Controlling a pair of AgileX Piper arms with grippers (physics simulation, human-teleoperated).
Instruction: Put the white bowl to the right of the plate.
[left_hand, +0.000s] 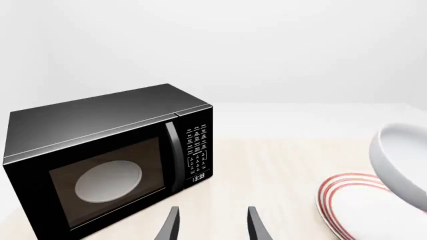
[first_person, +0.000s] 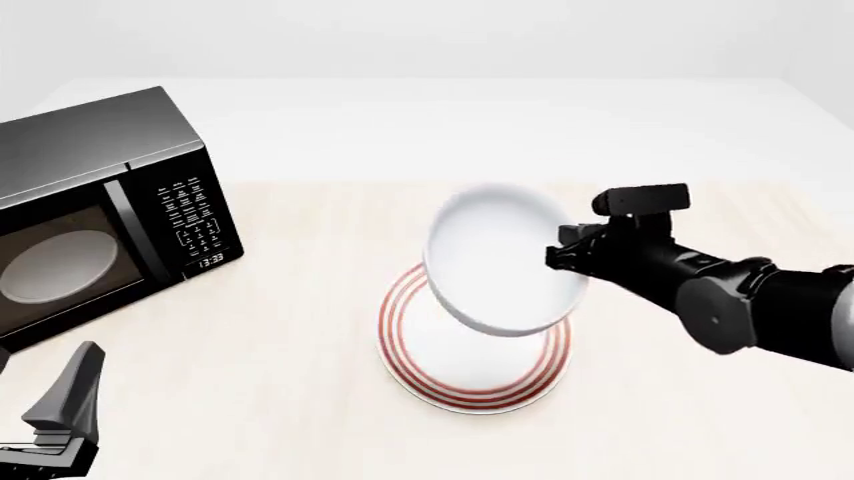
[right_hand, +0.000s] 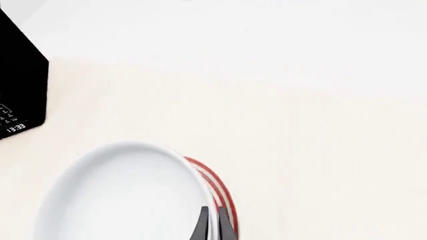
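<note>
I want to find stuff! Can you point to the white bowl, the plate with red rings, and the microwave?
white bowl (first_person: 501, 265): front view, on its inside.
plate (first_person: 461, 392): front view, on its red-ringed near rim.
microwave (left_hand: 107, 177): left wrist view, on its door window.

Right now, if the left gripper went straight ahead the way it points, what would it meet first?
Probably the microwave. The left gripper is open and aimed just past its control-panel corner, so it may clip that edge or slide by onto bare table; depth is unclear.
</note>
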